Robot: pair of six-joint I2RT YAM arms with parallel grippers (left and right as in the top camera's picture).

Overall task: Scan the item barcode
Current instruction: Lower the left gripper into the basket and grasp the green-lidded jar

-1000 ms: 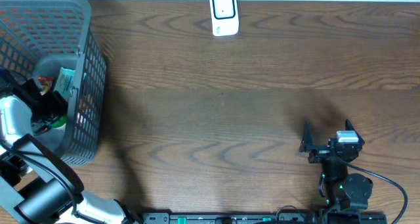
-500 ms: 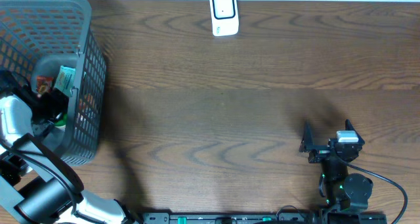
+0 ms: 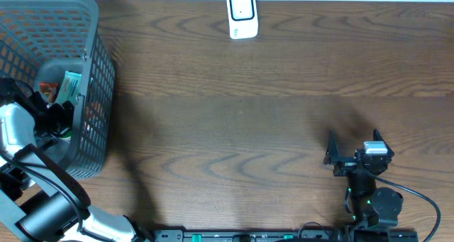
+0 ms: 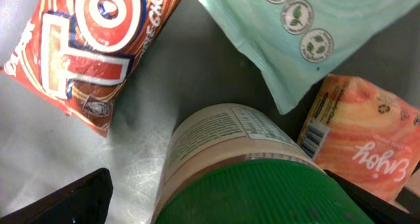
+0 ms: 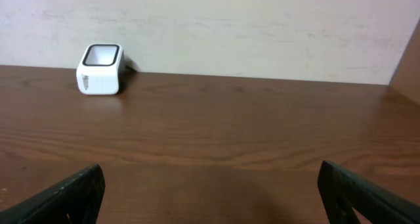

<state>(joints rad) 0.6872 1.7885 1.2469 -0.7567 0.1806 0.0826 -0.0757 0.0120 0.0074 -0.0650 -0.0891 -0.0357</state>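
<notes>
Nearest you, your right claw (image 3: 353,146) sat well above the bare wooden surface (image 3: 248,114) at the right, its fingers spread wide and holding nothing.

Over on the left, your left claw (image 4: 216,204) was down inside the grey mesh basket (image 3: 99,93), its jaws released. Its two dark fingers (image 4: 65,201) stood either side of a jar with a green lid (image 4: 230,145). The lid faced the wrist camera and the pale printed label ran away from it. You could not tell from either view whether the fingers touched the jar.

Beyond the jar on the basket floor lay a red snack bag (image 4: 85,46) to one side and a pale green pouch (image 4: 315,33) to the other. An orange packet (image 4: 367,142) lay just beside the jar, under the pouch's corner.

Farthest off, the white scanner (image 3: 241,15) stood at the far edge of the surface, well apart from the basket and from both claws.
</notes>
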